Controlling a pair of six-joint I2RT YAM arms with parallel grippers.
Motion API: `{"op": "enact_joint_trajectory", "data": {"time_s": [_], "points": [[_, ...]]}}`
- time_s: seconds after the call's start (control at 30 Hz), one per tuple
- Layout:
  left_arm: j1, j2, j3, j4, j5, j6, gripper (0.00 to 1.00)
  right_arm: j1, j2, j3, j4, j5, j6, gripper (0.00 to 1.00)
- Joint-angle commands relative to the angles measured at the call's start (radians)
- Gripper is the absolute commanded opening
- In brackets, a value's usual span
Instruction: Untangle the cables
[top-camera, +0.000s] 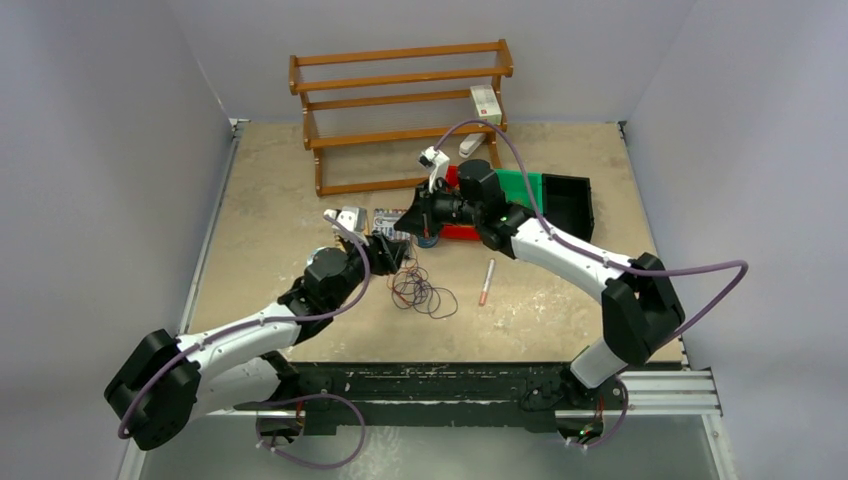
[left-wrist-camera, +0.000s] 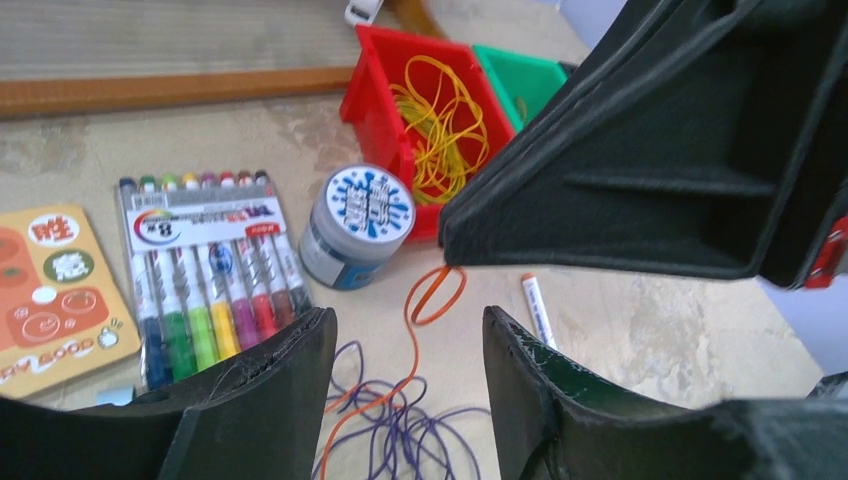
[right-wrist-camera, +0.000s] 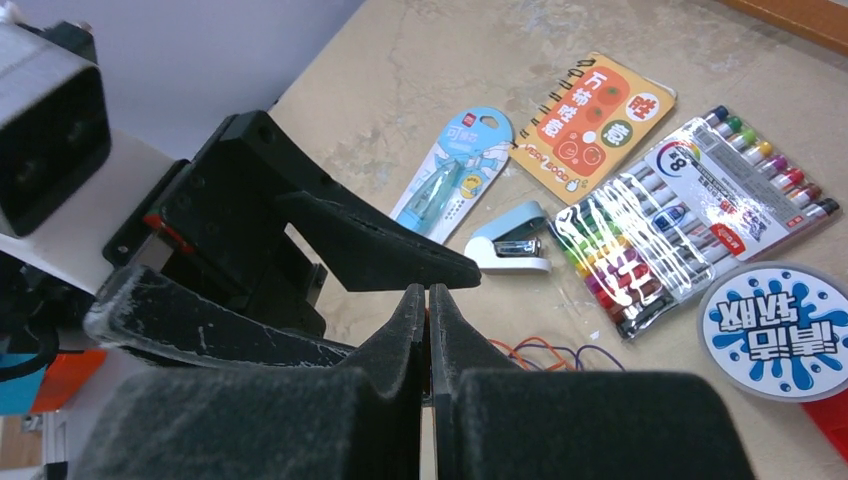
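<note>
A tangle of dark purple and orange cables (top-camera: 425, 292) lies on the table between the arms. In the left wrist view the purple loops (left-wrist-camera: 402, 435) lie below my fingers, and one orange cable (left-wrist-camera: 414, 300) rises from them to the right gripper's tip. My left gripper (left-wrist-camera: 410, 330) is open and empty high above the tangle; it also shows from the top (top-camera: 400, 255). My right gripper (right-wrist-camera: 427, 290) is shut on that orange cable, close over the left gripper (top-camera: 418, 228). Several yellow cables (left-wrist-camera: 440, 120) lie in the red bin (left-wrist-camera: 370, 90).
A marker pack (left-wrist-camera: 210, 270), a round jar (left-wrist-camera: 360, 215), an orange notebook (left-wrist-camera: 55, 290), a stapler (right-wrist-camera: 510, 240) and a correction-tape pack (right-wrist-camera: 455, 170) lie beside the tangle. A pen (top-camera: 486, 282) lies to its right. Green (top-camera: 520, 188) and black (top-camera: 565, 200) bins and a wooden rack (top-camera: 400, 110) stand behind.
</note>
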Motion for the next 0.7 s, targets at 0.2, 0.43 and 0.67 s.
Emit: {"op": "enact_joint_trajectory", "data": {"time_s": [0.2, 0.43, 0.67], "points": [[0.021, 0.021, 0.08, 0.111, -0.006, 0.025, 0.43, -0.002, -0.061, 0.048, 0.006, -0.051, 0.02, 0.0], [0.028, 0.049, 0.106, 0.111, 0.039, 0.019, 0.09, -0.007, -0.08, 0.041, 0.01, -0.033, 0.024, 0.0], [0.028, 0.027, 0.139, 0.02, 0.019, 0.02, 0.0, -0.015, -0.138, 0.008, 0.01, 0.077, -0.039, 0.26]]}}
